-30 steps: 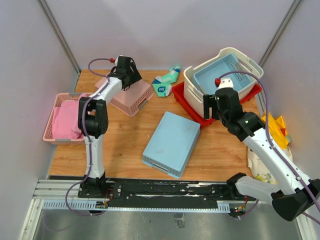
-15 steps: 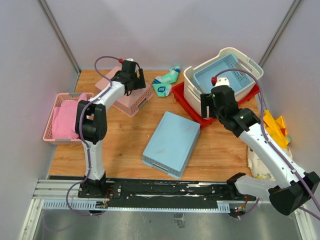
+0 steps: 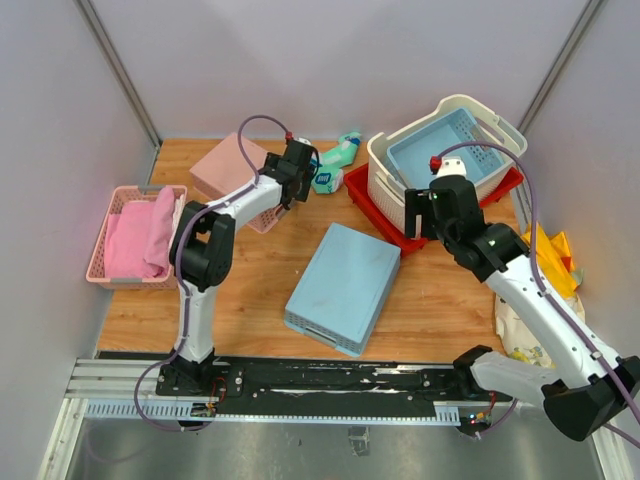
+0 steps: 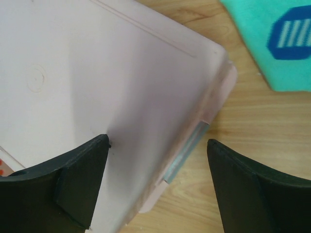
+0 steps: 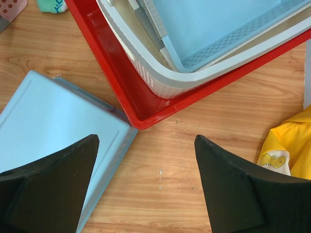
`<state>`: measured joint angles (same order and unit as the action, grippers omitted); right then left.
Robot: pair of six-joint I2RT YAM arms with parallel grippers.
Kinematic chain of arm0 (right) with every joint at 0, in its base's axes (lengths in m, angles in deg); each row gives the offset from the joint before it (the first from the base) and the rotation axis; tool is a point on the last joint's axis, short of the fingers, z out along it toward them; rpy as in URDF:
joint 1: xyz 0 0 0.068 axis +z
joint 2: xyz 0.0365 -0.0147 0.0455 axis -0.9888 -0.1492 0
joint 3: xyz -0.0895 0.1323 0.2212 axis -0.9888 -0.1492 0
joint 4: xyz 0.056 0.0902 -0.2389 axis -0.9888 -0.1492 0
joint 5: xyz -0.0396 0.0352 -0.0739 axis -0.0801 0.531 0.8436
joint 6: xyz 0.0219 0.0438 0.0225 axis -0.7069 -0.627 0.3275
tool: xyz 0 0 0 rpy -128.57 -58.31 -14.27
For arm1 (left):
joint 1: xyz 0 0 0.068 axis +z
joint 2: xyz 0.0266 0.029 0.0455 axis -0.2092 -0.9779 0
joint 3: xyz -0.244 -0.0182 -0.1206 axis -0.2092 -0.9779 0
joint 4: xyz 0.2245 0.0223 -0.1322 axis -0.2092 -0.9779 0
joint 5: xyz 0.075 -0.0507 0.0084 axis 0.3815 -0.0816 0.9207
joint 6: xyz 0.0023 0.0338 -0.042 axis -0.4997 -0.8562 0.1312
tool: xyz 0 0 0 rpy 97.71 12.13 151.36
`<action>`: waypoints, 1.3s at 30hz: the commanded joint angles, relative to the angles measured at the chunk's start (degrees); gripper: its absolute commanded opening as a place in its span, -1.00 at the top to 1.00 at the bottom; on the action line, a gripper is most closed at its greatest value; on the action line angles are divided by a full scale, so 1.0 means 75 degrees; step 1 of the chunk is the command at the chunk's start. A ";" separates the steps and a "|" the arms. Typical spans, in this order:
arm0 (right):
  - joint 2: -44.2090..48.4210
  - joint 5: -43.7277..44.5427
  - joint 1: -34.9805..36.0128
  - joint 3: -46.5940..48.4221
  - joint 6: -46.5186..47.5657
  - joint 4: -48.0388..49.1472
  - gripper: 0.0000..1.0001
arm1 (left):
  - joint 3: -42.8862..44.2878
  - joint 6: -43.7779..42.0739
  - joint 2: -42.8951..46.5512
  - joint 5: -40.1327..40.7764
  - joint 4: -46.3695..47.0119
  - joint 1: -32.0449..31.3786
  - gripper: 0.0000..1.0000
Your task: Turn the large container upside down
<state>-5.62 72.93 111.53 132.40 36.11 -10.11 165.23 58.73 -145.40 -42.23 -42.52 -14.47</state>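
Now, I am holding my left pincer [image 4: 155, 184] open over the upturned pink bin [image 4: 97, 73], my right pincer [image 5: 146, 184] open too, large container [image 3: 383, 182] cradling a blue basket [image 3: 440, 150]

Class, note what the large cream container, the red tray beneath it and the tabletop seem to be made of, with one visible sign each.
The large container looks like moulded plastic, matt cream: perforated walls, rounded rim. The red tray is probably plastic too, smooth and slightly glossy, with a raised lip. The tabletop appears wood or wood-look laminate: grain lines show.
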 commanded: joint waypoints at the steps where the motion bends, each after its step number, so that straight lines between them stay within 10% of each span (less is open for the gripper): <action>1: 0.0268 0.0082 -0.0073 -0.0148 -0.0080 -0.0035 -0.65 | 0.0783 0.0063 -0.0728 0.1046 -0.0469 0.0021 -0.64; 21: 0.0130 0.0542 -0.0076 0.0003 0.0344 -0.0388 -0.66 | 0.3999 0.3473 -0.2951 -0.0281 -0.1981 0.2329 -0.44; 39: 0.0102 0.0125 -0.0073 -0.0102 0.0007 -0.0272 -0.65 | 0.4859 0.2511 -0.2382 -0.0764 -0.1822 0.3167 -0.60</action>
<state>-6.43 74.31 111.53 131.70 37.46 -12.50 202.54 79.38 -167.04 -45.38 -53.40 10.40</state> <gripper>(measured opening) 0.825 0.783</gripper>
